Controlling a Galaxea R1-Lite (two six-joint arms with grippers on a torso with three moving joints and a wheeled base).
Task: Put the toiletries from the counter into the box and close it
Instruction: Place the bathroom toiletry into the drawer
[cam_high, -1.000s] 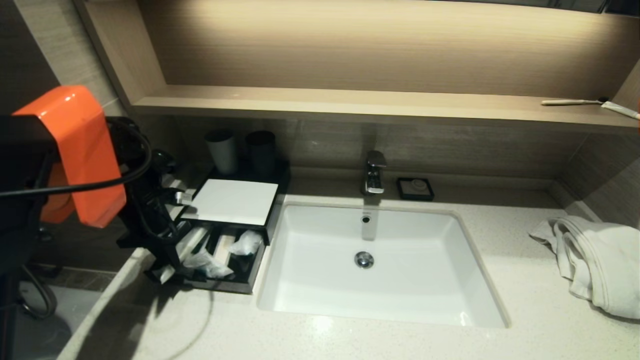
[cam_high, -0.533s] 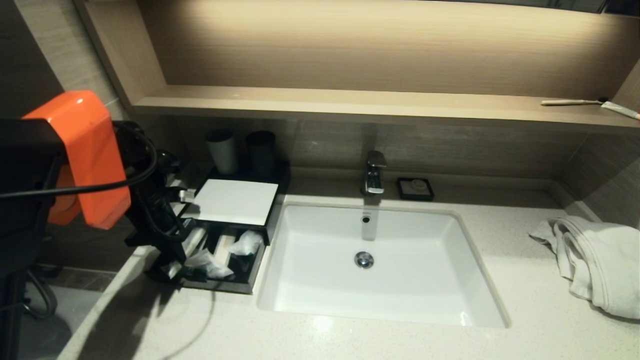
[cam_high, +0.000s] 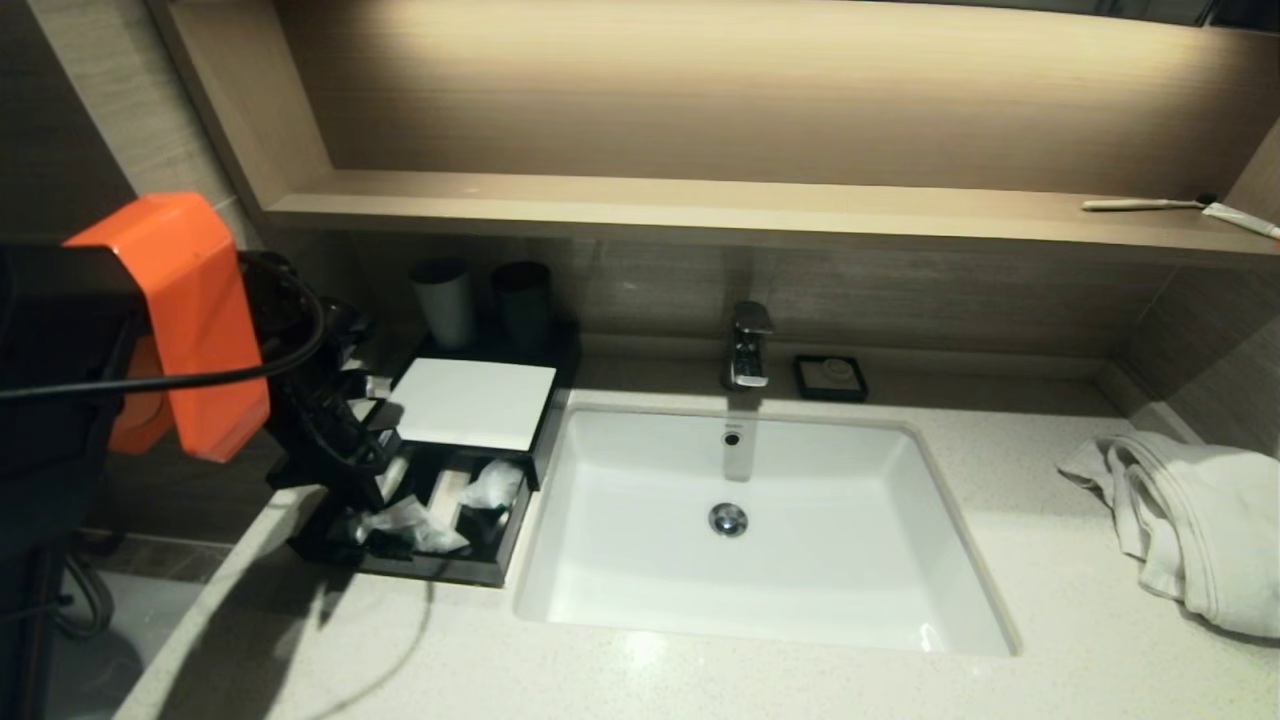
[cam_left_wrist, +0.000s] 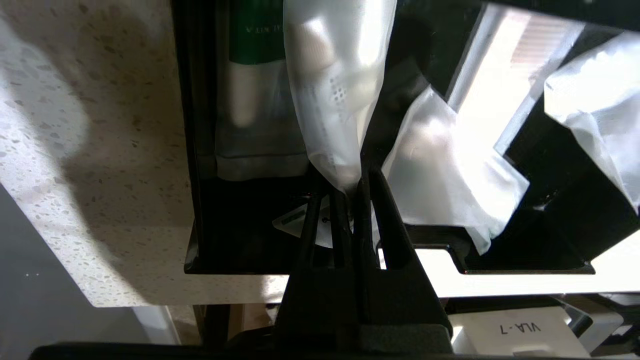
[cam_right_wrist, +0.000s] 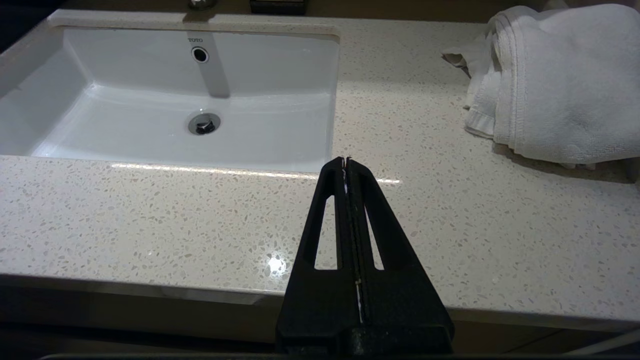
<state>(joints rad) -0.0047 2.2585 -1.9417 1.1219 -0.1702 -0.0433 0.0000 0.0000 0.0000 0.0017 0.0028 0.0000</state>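
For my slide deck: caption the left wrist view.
Left gripper pinches a clear toiletry packet over the open black box.

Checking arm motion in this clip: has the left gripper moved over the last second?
Yes. In the head view the left gripper, shut on a plastic packet, has shifted rightward over the black box, toward the sink.

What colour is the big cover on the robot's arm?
Bright orange cover on the left arm, seen best in the head view.
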